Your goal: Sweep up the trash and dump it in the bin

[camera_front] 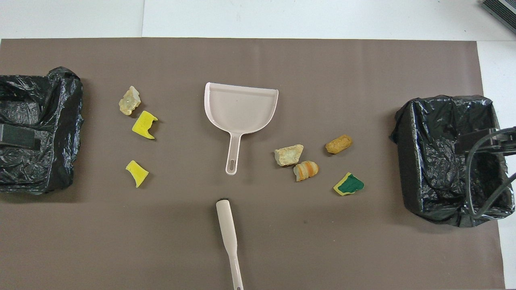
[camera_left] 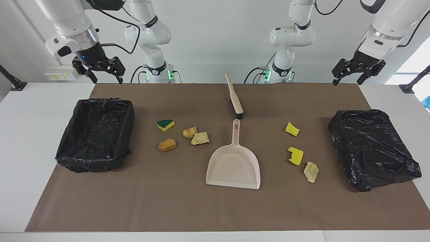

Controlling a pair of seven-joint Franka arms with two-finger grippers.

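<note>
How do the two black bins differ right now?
The bin at the right arm's end is open, its bag tucked inside and its hollow showing; the bin at the left arm's end looks covered in the facing view, the bag draped loosely over it. Four scraps lie toward the right arm's bin, three toward the left arm's bin. Both are lined in crinkled black plastic, and no trash shows in either.

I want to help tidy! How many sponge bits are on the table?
7. Four lie toward the right arm's end: green-topped, striped, tan, orange. Three toward the left arm's end: two yellow, one pale.
</note>
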